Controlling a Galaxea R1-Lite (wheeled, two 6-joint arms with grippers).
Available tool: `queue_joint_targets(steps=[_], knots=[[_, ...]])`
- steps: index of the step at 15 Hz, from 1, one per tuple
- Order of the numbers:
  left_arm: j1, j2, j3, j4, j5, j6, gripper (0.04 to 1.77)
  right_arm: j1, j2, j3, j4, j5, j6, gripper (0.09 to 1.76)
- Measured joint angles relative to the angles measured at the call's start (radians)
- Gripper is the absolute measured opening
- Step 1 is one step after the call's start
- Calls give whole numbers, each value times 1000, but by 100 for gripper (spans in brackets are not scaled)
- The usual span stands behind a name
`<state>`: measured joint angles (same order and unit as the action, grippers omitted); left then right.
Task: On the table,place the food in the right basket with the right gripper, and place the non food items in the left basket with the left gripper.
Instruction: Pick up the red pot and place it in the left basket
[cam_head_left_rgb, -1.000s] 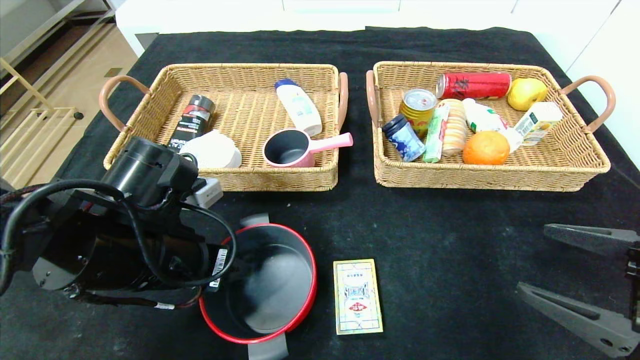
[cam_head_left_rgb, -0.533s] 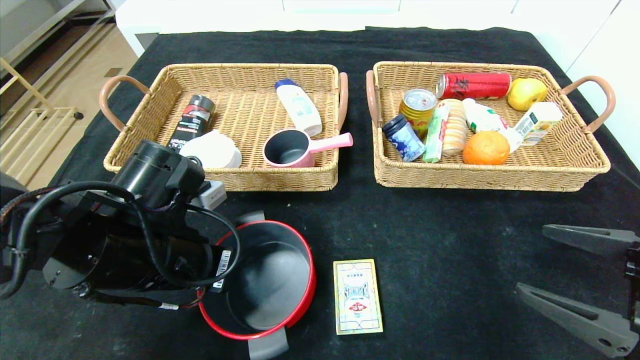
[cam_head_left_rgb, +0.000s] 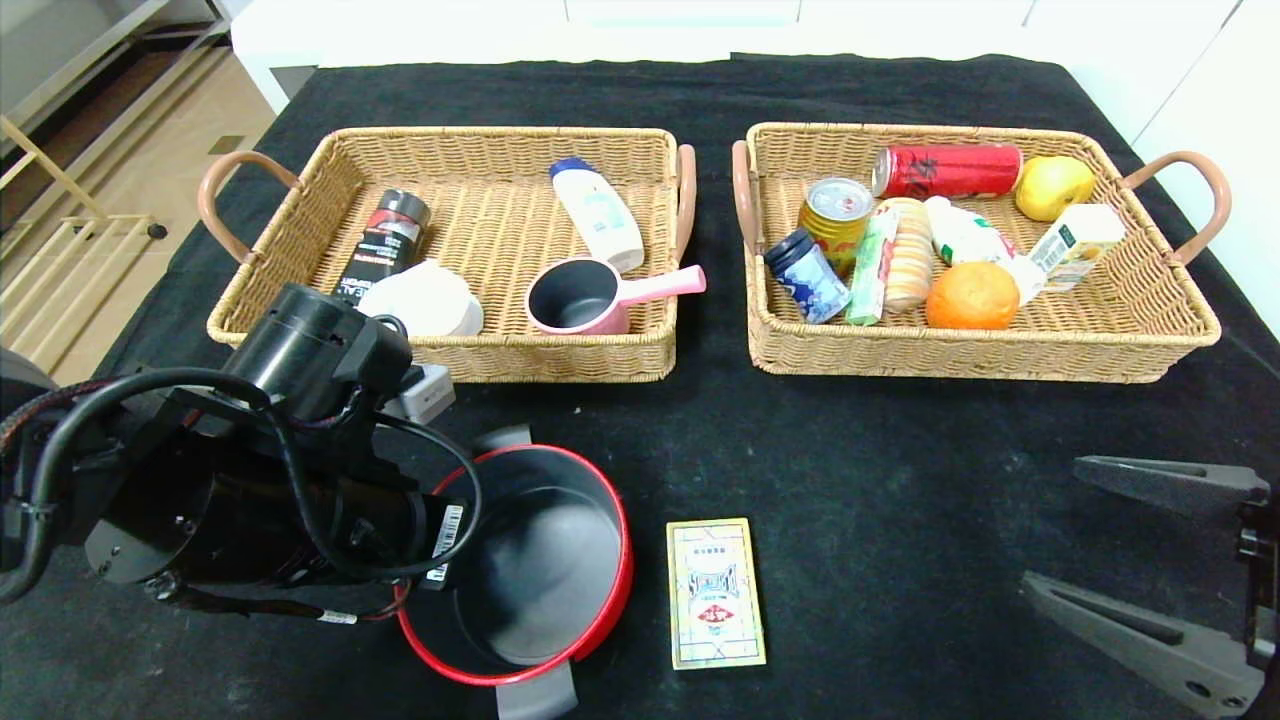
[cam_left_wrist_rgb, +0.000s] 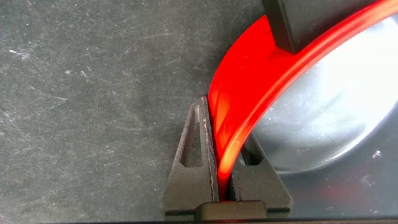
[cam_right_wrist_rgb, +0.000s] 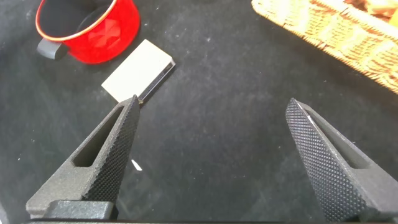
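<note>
The red pot (cam_head_left_rgb: 545, 570) with its dark grey inside stands on the table (cam_head_left_rgb: 880, 470) at the near left. In the left wrist view my left gripper (cam_left_wrist_rgb: 224, 124) is shut on the red pot (cam_left_wrist_rgb: 249, 93), one finger outside the rim and one inside. My bulky wrist hides those fingers in the head view. The flat beige card box (cam_head_left_rgb: 715, 592) lies just right of the pot. My right gripper (cam_head_left_rgb: 1055, 528) hovers open and empty at the near right. The gold can (cam_head_left_rgb: 836, 208), biscuits (cam_head_left_rgb: 908, 255) and blue-lidded jar (cam_head_left_rgb: 806, 275) lie in the right basket (cam_head_left_rgb: 960, 362).
The left basket (cam_head_left_rgb: 560, 362) holds a pink saucepan (cam_head_left_rgb: 580, 297), a dark bottle (cam_head_left_rgb: 385, 245), a white bottle (cam_head_left_rgb: 598, 213) and a white bowl (cam_head_left_rgb: 425, 300). A red can (cam_head_left_rgb: 948, 170), an orange (cam_head_left_rgb: 972, 296), a yellow fruit (cam_head_left_rgb: 1052, 186) and a carton (cam_head_left_rgb: 1078, 240) share the right basket.
My left gripper has shut on the pot's rim, and the pot has barely moved. The right gripper has barely drifted.
</note>
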<state>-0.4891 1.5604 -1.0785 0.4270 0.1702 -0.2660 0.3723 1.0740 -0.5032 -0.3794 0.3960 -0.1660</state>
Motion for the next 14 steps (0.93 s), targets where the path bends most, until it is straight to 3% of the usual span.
queue_joint_targets(steps=[7, 14], knots=[[-3, -28, 2, 0, -11, -4, 19, -1, 6, -2, -2, -3, 0, 171], [6, -161, 14, 0, -16, -7, 19, 0, 1, -11, -4, -6, 0, 171]])
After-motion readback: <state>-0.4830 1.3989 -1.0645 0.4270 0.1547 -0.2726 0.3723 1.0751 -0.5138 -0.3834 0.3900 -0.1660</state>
